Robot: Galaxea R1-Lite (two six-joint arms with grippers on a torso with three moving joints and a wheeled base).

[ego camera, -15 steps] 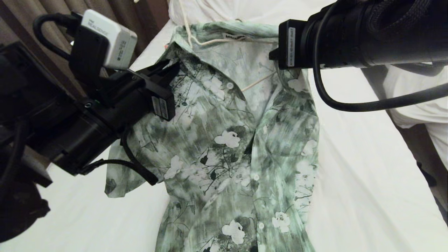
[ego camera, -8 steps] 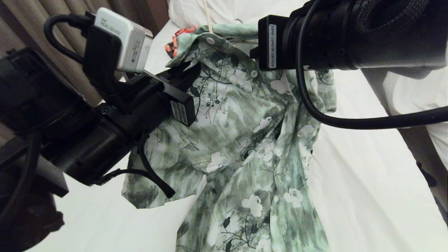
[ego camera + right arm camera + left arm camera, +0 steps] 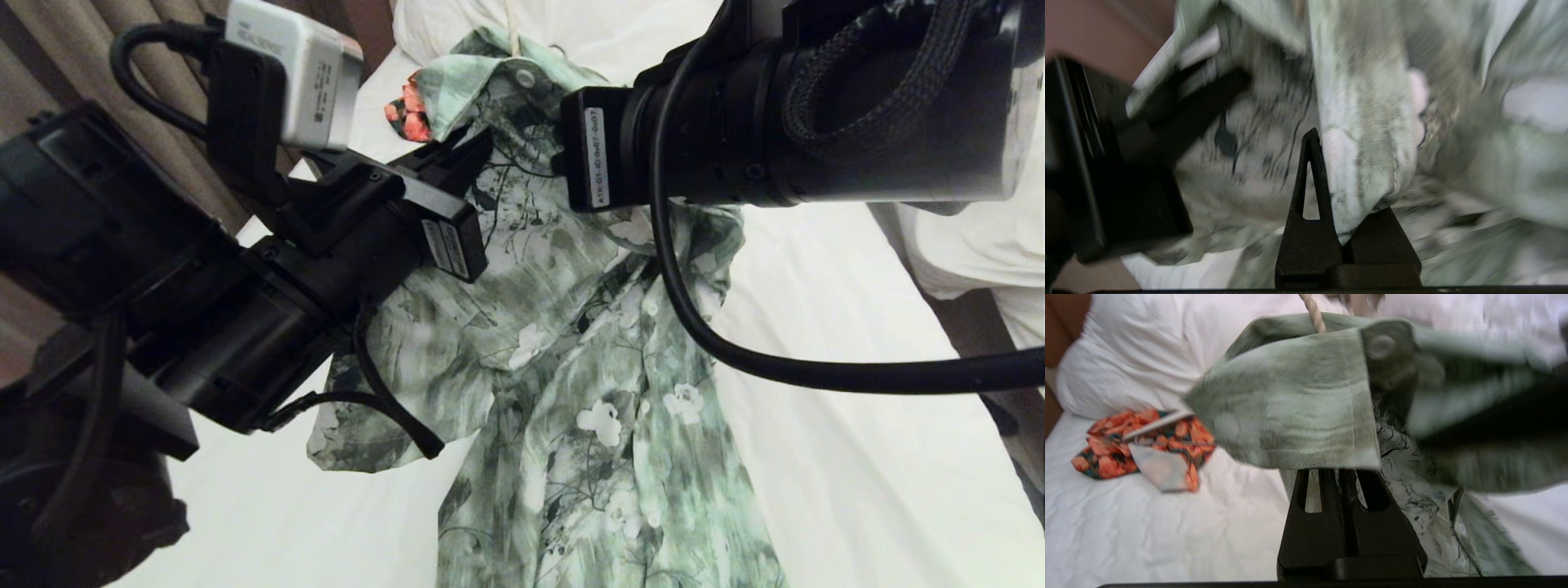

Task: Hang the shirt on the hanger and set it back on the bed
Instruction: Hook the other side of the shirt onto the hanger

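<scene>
Up off the wrinkled white bed sheet (image 3: pixel 816 269): the green-and-white floral short-sleeved shirt (image 3: pixel 571 392), gathered at collar and shoulders, lower half trailing down onto the sheet. Pinched at the near-left shoulder by the left gripper (image 3: pixel 469 159), black fingers (image 3: pixel 1337 486) pressed together on the cloth just under the flipped collar. Pinched likewise on the opposite side by the right gripper (image 3: pixel 1331 171), jaws clamped on a fold of the same print, tips hidden behind the big black forearm in the head view. Threaded through the neck opening, a thin cream-coloured hanger (image 3: pixel 1312 310), only a short stretch of its stem visible above the collar; rest covered by fabric. Farther up the bed, near the large white pillow (image 3: pixel 1126 359), a crumpled orange-red floral garment (image 3: pixel 1143 445), well apart from the held shirt. At far left, brown curtains (image 3: pixel 65 49).
</scene>
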